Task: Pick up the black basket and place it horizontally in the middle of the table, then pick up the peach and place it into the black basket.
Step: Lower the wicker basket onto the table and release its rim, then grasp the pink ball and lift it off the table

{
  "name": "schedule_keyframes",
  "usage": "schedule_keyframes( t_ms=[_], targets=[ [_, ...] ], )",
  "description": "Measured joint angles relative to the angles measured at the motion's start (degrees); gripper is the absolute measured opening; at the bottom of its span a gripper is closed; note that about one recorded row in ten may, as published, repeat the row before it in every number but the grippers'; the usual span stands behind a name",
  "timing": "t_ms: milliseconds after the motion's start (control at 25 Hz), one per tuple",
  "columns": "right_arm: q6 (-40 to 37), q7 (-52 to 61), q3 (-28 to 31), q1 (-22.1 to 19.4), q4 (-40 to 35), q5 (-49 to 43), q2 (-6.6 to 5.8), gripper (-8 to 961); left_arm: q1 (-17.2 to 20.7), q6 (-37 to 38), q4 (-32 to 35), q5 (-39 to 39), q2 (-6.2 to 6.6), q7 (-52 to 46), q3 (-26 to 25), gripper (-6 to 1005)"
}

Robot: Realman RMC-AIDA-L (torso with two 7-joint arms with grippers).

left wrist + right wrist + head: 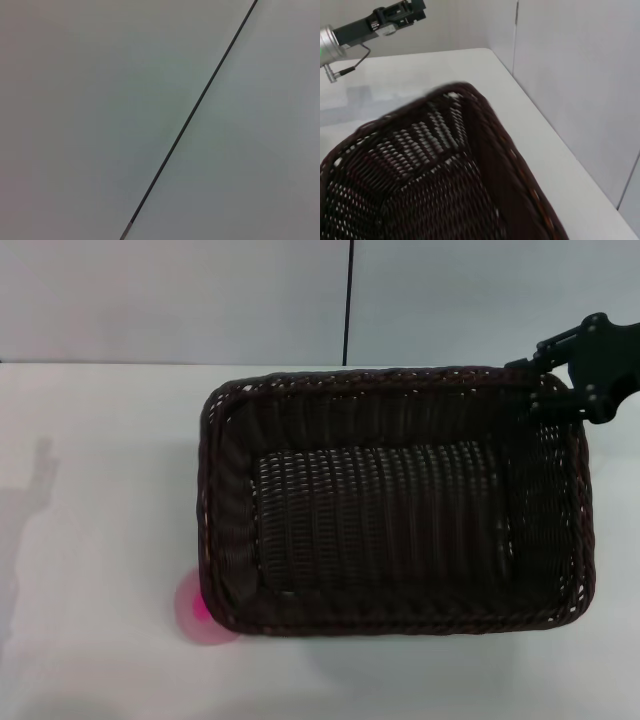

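The black basket fills the middle of the head view, long side across, opening up. Its size and the shadow under its near edge suggest it hangs above the table. My right gripper is at its far right corner, clamped on the braided rim. The right wrist view looks down into the basket from that corner. The peach shows as a pink-magenta patch at the basket's near left corner, mostly hidden by it. My left gripper is held out above the table's far side, seen only in the right wrist view.
A grey wall with a dark vertical seam stands behind the table. The table's edge runs close beside the basket's far side. The left wrist view shows only the wall and its seam.
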Motion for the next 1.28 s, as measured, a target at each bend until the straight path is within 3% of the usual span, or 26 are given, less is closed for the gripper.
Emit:
schedule_keyframes(
  t_ms=[200,400,440,480,560,640,680,720,760,800,880,920,1000,1280],
  targets=[
    [2.54,-0.45,1.07,-0.24,-0.26,1.37,0.15,408,0.58,0.05,0.01,0.00,0.00,0.00,0.31,790],
    [7.82,-4.56,7.27,-2.89,-0.66,8.01,0.15,408,0.69,0.09,0.00,0.05,0.09,0.00,0.48,790],
    [9.22,-6.72,10.88,-4.65,-0.40,12.35,0.19,408,0.68,0.10,0.17,0.19,0.10,0.00,0.57,790],
    [9.80,-9.12,14.44,-6.99,0.63,17.90,0.71,408,0.61,0.11,0.52,0.97,0.22,0.00,1.03,789],
    [10.05,-10.06,15.90,-8.34,1.29,20.65,1.15,408,0.32,0.20,1.63,2.62,0.46,-0.28,2.00,789],
    [10.42,-14.50,21.10,-15.36,5.30,35.80,4.40,408,-1.15,0.92,7.45,7.73,0.67,-4.80,5.01,789],
    [10.43,-15.54,21.43,-17.02,6.27,39.03,5.30,408,-2.52,1.85,13.28,11.20,0.85,-9.78,8.84,789],
    [10.43,-15.54,21.43,-17.02,6.27,39.03,5.30,408,-2.52,1.85,13.28,11.20,0.85,-9.78,8.84,789],
    [10.37,-17.80,21.58,-20.49,8.34,45.21,6.89,408,-3.14,2.52,16.30,12.70,1.05,-12.57,11.42,789],
    [10.37,-17.80,21.58,-20.49,8.34,45.21,6.89,408,-3.48,3.02,18.14,13.63,1.18,-14.25,13.14,789],
    [10.09,-20.44,21.65,-23.96,11.79,50.32,8.02,408,-3.98,4.80,23.40,15.40,2.31,-19.19,20.20,789],
    [10.09,-20.44,21.65,-23.96,11.79,50.32,8.02,408,-3.98,4.80,23.40,15.40,2.31,-19.19,20.20,789],
    [10.05,-21.30,22.83,-25.84,16.54,51.25,7.85,408,-2.78,7.59,26.13,16.02,4.53,-21.42,25.41,789],
    [10.39,-23.43,27.22,-26.27,20.33,51.39,8.25,408,-1.74,10.81,27.22,18.85,6.79,-23.15,31.51,788]
  ],
)
